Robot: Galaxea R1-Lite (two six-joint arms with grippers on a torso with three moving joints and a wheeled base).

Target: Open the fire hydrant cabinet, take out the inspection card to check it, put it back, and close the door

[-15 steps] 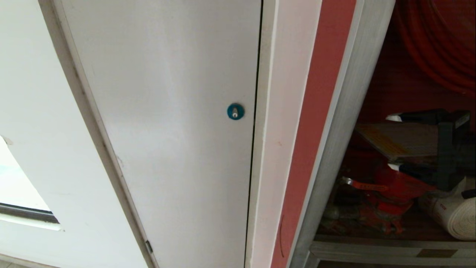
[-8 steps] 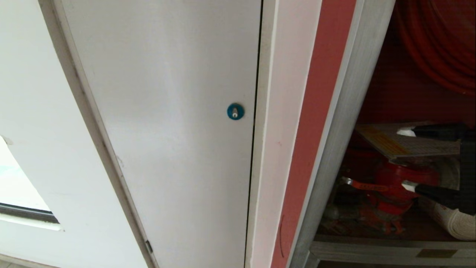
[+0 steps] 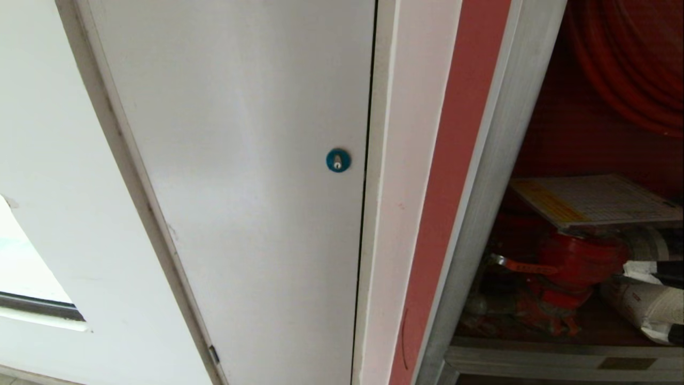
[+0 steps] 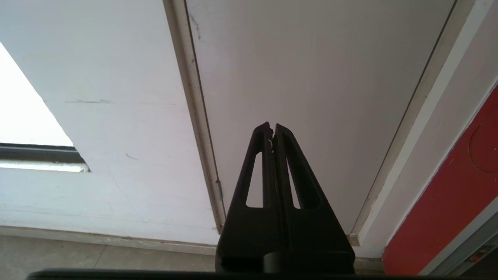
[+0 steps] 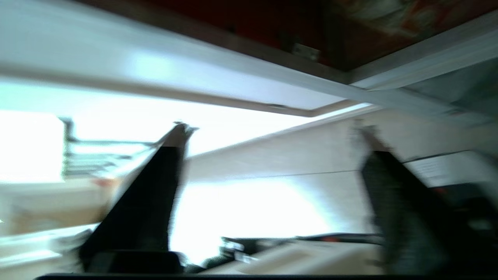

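Inspection card (image 3: pixel 593 199) flat atop red valve, inside open fire hydrant cabinet (image 3: pixel 494 176).

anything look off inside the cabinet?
The card isn't stowed flat against a wall: it lies loose on top of the red valve, one end overhanging. Nothing looks spilled or damaged. The right hand is open and empty.

We see our left gripper (image 4: pixel 273 130) as two matte black tapered fingers (image 4: pixel 256 171), each pierced by a long triangular cut-out, rising from a broad black base at the lower centre. Our right gripper (image 5: pixel 272 132) shows two similar black wedge-shaped fingers (image 5: pixel 151 202), blurred, with pale tips.
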